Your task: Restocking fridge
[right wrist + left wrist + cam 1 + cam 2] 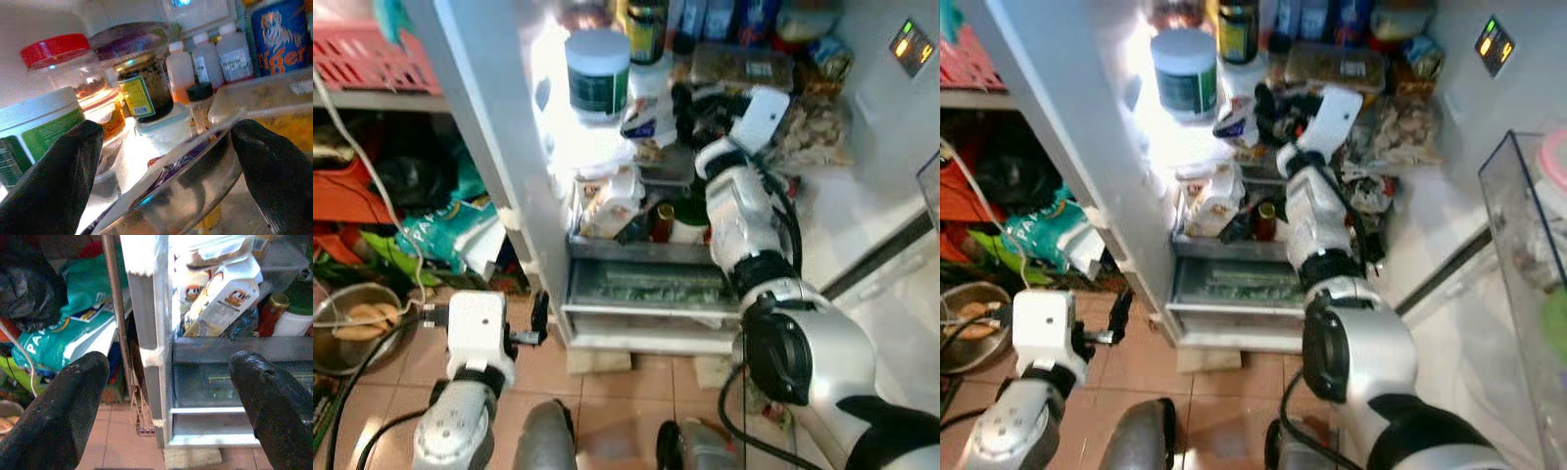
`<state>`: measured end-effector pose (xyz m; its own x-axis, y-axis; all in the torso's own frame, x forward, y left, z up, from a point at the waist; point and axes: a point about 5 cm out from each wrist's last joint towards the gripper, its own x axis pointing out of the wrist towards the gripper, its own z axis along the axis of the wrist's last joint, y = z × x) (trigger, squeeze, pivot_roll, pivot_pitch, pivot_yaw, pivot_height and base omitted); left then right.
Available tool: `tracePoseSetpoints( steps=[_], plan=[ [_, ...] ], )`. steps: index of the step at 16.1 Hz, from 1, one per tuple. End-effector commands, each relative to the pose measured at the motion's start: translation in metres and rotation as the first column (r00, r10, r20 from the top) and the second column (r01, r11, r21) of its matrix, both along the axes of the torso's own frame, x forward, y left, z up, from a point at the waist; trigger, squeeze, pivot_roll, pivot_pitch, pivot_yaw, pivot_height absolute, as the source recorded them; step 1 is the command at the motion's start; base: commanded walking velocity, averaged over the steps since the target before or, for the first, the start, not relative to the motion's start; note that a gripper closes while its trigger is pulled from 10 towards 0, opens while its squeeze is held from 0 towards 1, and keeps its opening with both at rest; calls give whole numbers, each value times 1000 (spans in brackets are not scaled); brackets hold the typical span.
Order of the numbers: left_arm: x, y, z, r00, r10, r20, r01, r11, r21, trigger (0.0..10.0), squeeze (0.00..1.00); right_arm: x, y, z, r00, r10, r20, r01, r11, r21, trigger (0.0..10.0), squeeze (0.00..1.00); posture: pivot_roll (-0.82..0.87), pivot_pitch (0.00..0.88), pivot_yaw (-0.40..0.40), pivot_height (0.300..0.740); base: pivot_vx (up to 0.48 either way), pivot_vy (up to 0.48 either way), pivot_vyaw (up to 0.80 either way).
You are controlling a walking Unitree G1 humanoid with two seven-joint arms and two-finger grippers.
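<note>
reaching into a crowded fridge calls for care. left gripper [536, 323] hangs wide and empty by the fridge's lower left corner, over the floor. right gripper [166, 161], fingers wide, sits deep on the packed shelf [636, 250] among a white tub [598, 73] and jars [139, 85], around a clear lidded container [195, 191]; ease it slowly so neighbours stay upright.

Terracotta tiled floor [607, 392], cluttered shelving [372, 98] (red basket [362, 59] on top) at left.
</note>
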<state>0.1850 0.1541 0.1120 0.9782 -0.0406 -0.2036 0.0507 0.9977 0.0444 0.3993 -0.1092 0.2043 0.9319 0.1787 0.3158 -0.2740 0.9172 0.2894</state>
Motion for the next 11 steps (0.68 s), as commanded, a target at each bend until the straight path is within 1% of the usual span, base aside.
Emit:
tracePoseSetpoints(
  steps=[1, 4, 5, 7, 9, 11],
  plan=[
    [0, 2, -4, 1000, -7, -12, 7, 1000, 5, 10000, 0, -2, -2, 9, 998, 2, 69, 2, 999, -54, 10000, 1000, 242, 58, 23, 740, 0, 0, 0],
    [7, 4, -3, 1000, -26, 7, 26, 999, 22, 10000, 0, -7, -9, 4, 994, -4, 106, 18, 991, -135, 10000, 1000, 237, 39, 38, 740, 0, 0, 0],
    [9, 5, -2, 1000, -27, 12, 27, 999, 25, 10000, 0, -8, -10, 3, 994, -5, 106, 19, 990, -137, 10000, 1000, 238, 34, 39, 740, 0, 0, 0],
    [13, 7, -1, 999, -27, 25, 27, 999, 32, 10000, 0, -12, -17, -2, 993, -8, 114, 27, 985, -170, 10000, 1000, 236, 26, 40, 740, 0, 0, 0],
    [14, 5, -2, 999, -35, 28, 34, 999, 33, 10000, 0, -16, -25, -11, 995, -15, 98, 34, 981, -193, 10000, 1000, 226, 20, 42, 740, 0, 0, 0],
    [16, 3, -3, 999, -44, 32, 42, 998, 35, 10000, 0, -21, -28, -19, 996, -14, 83, 31, 978, -207, 10000, 1000, 225, 19, 41, 740, 0, 0, 0]
  ],
)
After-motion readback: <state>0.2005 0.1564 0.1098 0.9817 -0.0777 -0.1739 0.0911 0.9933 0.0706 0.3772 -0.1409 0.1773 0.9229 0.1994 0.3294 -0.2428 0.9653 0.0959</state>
